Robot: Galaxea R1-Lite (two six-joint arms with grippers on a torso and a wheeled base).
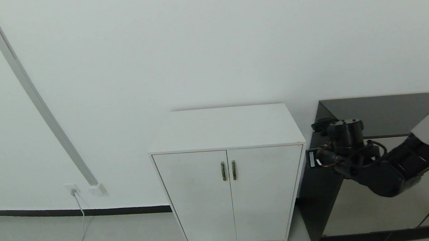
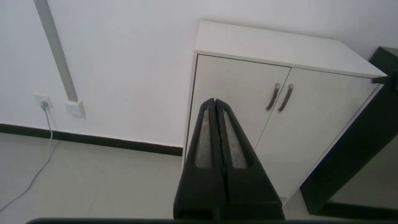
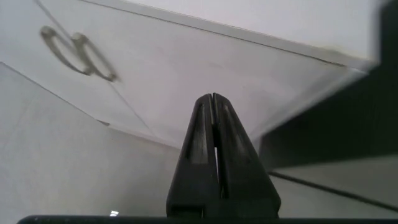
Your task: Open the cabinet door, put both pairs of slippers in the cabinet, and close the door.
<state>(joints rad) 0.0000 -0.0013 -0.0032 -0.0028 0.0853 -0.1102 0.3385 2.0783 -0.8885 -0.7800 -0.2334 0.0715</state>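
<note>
A white cabinet [image 1: 225,135] stands against the wall with both doors closed. Its two metal handles [image 1: 228,170] sit side by side where the doors meet. My right arm [image 1: 355,155] hangs just right of the cabinet, at about handle height. In the right wrist view my right gripper [image 3: 212,98] is shut with nothing in it, close to the right door, and the handles [image 3: 78,53] lie off to one side. My left gripper [image 2: 215,102] is shut and empty, held back from the cabinet [image 2: 273,46] and facing the left door, with the handles [image 2: 280,97] beyond it.
A dark glossy unit [image 1: 371,112] stands a small gap away from the cabinet's right side, behind my right arm. On the wall to the left are a socket [image 1: 72,189] with a cable down to the floor and a slanting grey conduit [image 1: 32,92]. Bare floor lies left of the cabinet.
</note>
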